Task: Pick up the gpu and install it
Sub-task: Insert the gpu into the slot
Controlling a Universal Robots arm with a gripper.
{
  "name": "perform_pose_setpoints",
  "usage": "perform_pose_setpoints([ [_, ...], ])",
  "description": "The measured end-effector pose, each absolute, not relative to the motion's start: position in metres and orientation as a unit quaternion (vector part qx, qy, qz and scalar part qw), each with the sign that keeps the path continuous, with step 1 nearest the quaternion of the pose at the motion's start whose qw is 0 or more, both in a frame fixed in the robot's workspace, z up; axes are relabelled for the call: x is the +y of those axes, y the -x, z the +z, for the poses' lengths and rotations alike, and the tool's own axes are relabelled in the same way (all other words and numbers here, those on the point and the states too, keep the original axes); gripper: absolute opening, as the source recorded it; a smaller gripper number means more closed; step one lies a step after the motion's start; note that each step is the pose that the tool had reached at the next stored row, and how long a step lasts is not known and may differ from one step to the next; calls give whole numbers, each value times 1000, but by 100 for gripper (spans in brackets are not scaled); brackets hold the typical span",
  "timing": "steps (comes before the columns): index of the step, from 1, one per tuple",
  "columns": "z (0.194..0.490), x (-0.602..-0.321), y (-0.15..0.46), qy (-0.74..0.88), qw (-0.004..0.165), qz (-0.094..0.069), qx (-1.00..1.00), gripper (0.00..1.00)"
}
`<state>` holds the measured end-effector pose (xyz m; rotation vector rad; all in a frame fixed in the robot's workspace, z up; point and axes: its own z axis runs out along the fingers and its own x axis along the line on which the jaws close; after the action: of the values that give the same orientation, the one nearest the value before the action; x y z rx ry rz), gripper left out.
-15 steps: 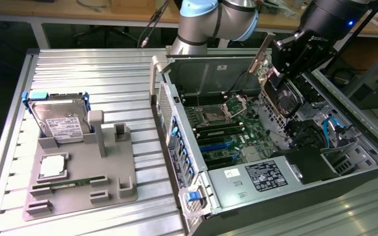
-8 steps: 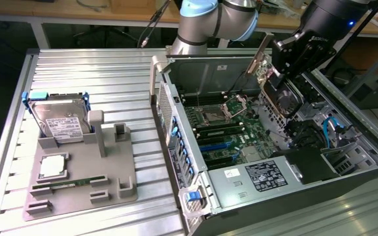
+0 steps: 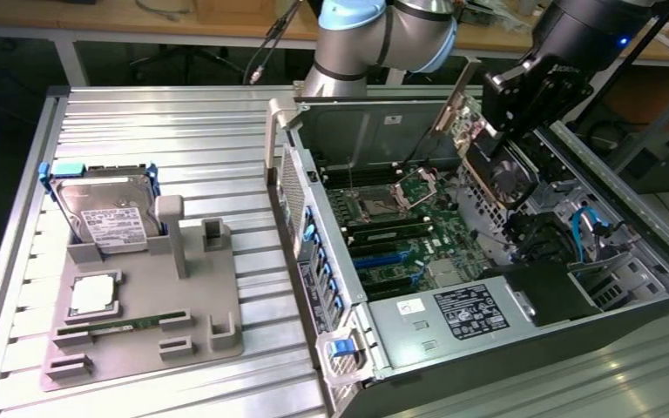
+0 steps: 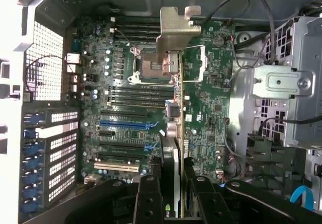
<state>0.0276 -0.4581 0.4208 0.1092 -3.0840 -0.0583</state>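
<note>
The gpu (image 3: 495,171), a green card with a dark round fan and a silver end bracket, hangs on edge above the open computer case (image 3: 462,322). My gripper (image 3: 507,131) is shut on its upper edge. In the wrist view the gpu (image 4: 175,108) appears edge-on, bracket end farthest from the camera, clamped between the black fingers (image 4: 150,196) of the gripper (image 4: 176,201). It hovers over the motherboard (image 4: 121,73), clear of the blue expansion slots (image 4: 126,126).
A grey fixture (image 3: 137,326) on the slatted metal table at the exterior view's left holds a silver hard drive (image 3: 108,213), a processor (image 3: 93,294) and a memory stick (image 3: 119,328). Drive cages and cables (image 3: 584,231) crowd the case's right side.
</note>
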Motion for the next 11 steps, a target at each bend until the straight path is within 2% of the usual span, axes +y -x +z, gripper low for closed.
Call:
perform_pose_setpoints([
  [11,421,-458,-28,-53,28,-18,-998,27],
])
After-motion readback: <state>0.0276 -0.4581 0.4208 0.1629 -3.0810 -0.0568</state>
